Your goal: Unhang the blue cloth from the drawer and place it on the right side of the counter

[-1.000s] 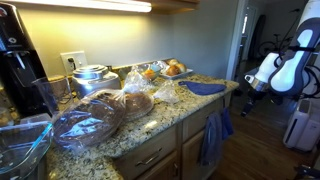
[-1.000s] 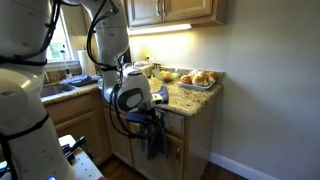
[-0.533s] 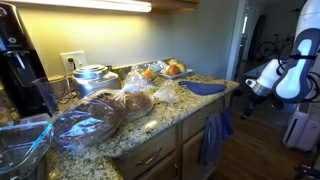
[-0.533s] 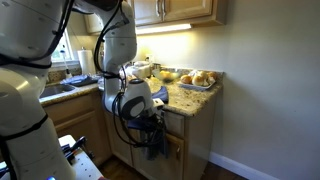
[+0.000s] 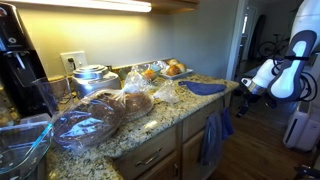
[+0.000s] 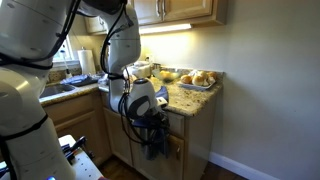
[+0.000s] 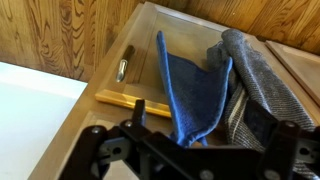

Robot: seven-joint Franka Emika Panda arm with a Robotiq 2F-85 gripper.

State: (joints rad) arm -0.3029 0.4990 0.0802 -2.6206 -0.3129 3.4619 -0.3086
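The blue cloth (image 5: 213, 135) hangs from the drawer front at the counter's end, beside a grey striped cloth (image 7: 255, 85). In the wrist view the blue cloth (image 7: 195, 90) drapes down the wooden cabinet front, close in front of my jaws. My gripper (image 5: 243, 88) is off the counter's end, below its top and level with the cloth. In an exterior view my gripper (image 6: 155, 125) is just short of the hanging cloth (image 6: 157, 147). In the wrist view my gripper (image 7: 190, 138) is open, with its fingers spread either side of the cloth's lower part. It holds nothing.
The granite counter (image 5: 165, 118) carries bagged bread (image 5: 100, 115), a tray of pastries (image 5: 165, 70), a metal pot (image 5: 92, 78), a blue cloth (image 5: 205, 88) and a coffee machine (image 5: 15, 60). A drawer handle (image 7: 122, 70) shows on the cabinet. A wall stands beyond the counter's end (image 6: 270, 90).
The arm has shifted slightly closer to the cabinet front and the hanging cloth. The cloth has not moved.
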